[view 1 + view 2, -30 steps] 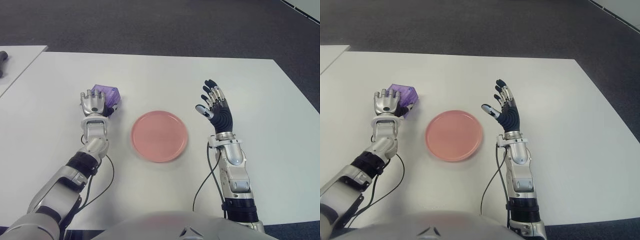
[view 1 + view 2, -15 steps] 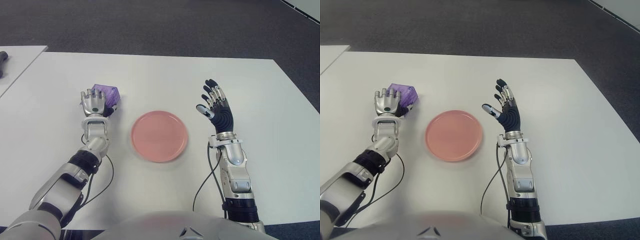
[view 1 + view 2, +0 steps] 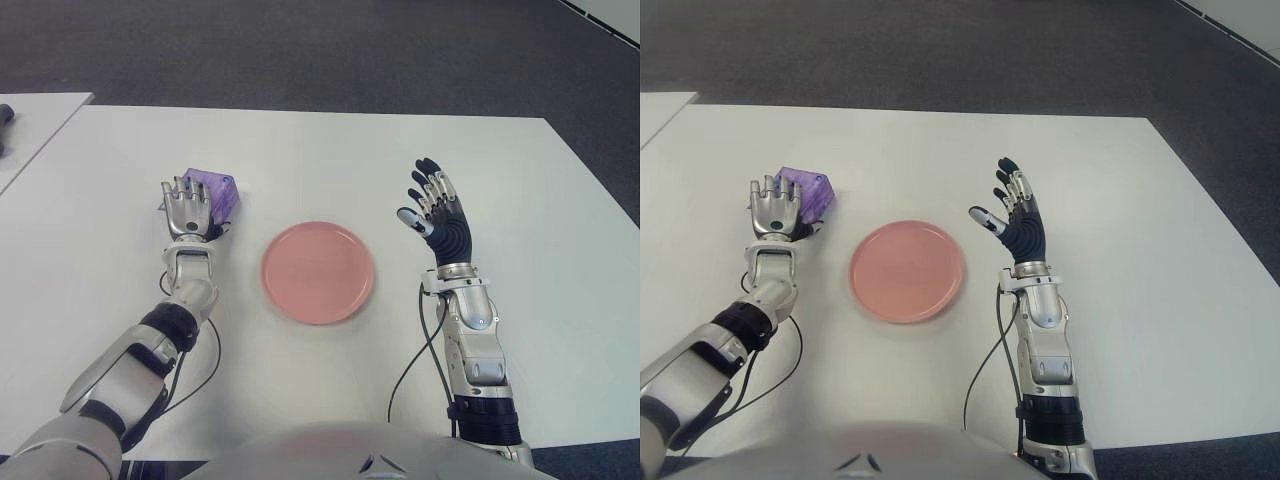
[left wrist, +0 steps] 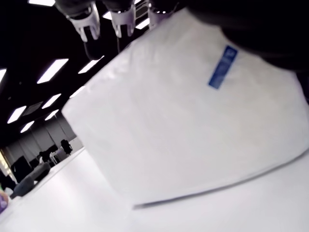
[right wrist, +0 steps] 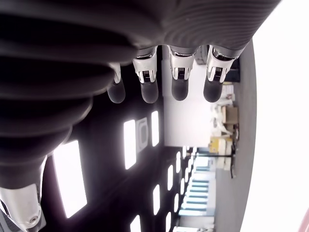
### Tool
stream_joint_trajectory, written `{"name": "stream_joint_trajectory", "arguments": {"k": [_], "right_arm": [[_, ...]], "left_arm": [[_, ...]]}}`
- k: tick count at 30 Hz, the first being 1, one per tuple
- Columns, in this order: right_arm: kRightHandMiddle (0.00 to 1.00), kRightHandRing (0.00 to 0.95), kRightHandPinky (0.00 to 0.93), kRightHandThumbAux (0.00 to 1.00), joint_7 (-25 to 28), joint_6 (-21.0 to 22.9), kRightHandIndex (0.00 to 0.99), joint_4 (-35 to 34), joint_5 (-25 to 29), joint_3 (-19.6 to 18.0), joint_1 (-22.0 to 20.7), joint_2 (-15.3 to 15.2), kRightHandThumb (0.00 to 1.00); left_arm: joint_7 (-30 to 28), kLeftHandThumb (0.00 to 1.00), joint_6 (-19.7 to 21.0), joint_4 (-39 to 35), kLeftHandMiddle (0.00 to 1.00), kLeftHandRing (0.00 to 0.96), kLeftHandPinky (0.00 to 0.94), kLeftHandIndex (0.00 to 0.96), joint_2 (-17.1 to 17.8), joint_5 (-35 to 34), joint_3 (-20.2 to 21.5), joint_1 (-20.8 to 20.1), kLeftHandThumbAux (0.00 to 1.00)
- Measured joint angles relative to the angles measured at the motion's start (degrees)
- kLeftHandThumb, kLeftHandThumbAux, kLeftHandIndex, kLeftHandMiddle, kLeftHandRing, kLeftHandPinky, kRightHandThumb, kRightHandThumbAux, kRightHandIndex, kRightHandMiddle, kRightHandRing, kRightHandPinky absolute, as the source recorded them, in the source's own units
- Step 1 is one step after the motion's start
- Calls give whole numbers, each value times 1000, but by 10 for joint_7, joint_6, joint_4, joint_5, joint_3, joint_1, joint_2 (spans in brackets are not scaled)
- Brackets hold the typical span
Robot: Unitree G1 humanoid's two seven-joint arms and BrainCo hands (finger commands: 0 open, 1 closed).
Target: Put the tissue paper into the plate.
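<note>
Pink round plate (image 3: 318, 272), empty, on the white table (image 3: 330, 150); taken as the landmark. Right robot hand (image 3: 437, 212), to the right of the plate: raised, fingers spread, holding nothing, idle. Left robot hand (image 3: 188, 208), to the left of the plate: fingers extended against the purple tissue paper pack (image 3: 214, 190), no closed grasp evident. Pack sits left of the plate and slightly farther back, right beside the left hand's fingers, apparently on the table. Long axis not clearly readable. Left hand is by far the nearer; judged step: closing on the pack before carrying it right to the plate.
</note>
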Motion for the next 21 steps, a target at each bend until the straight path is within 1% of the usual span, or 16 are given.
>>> {"name": "stream_joint_trajectory", "arguments": {"k": [8, 15, 21], "right_arm": [[0, 0, 0, 620, 1, 1, 0, 0, 0, -1, 0, 0, 198], [0, 0, 0, 620, 3, 6, 0, -5, 0, -3, 0, 0, 198], [0, 0, 0, 620, 4, 8, 0, -10, 0, -3, 0, 0, 198]], "left_arm": [[43, 327, -14, 26, 0, 0, 0, 0, 0, -19, -3, -6, 96], [57, 377, -26, 40, 0, 0, 0, 0, -1, -33, -5, -15, 89], [80, 412, -32, 60, 0, 0, 0, 0, -3, -41, -6, -22, 93]]}}
